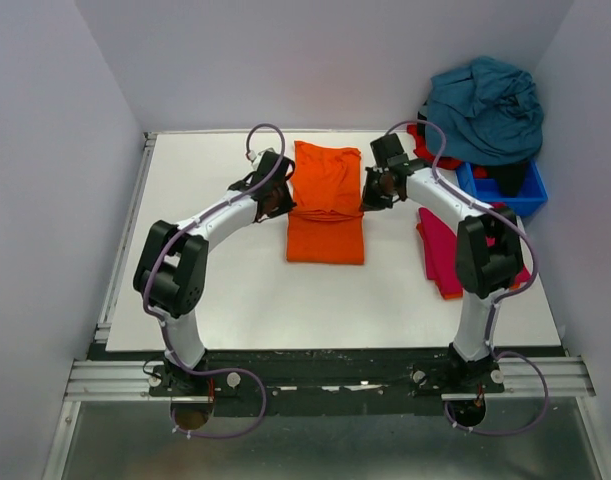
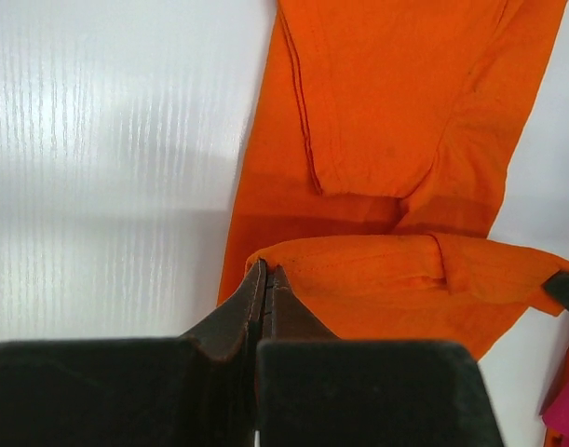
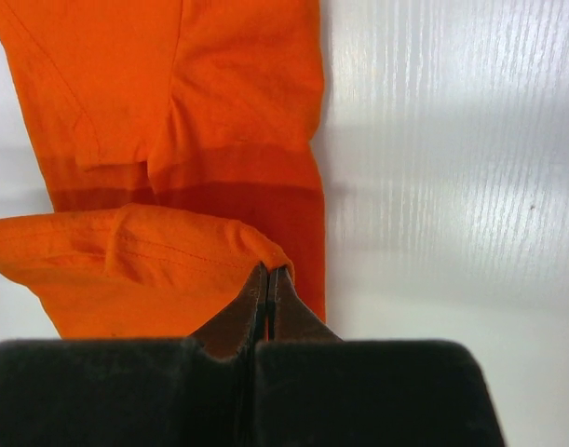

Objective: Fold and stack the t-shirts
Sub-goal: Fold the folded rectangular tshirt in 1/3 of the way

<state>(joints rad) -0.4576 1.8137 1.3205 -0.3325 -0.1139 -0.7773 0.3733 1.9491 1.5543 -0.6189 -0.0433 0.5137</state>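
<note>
The orange t-shirt (image 1: 325, 205) is lying in the middle of the white table (image 1: 235, 290); the left gripper (image 2: 267, 277) and the right gripper (image 3: 268, 276) are each pinching one end of its lifted fold, fingers pressed together on the cloth; a magenta t-shirt (image 1: 440, 250) is lying at the right.

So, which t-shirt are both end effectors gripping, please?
The orange t-shirt, mid-table; the magenta t-shirt lies free at right, the teal t-shirt heaped beyond it.

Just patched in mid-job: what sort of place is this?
Probably a lab test cell: white table boxed by plain walls, arms on aluminium rail, left pincer and right pincer shut on orange t-shirt.
</note>
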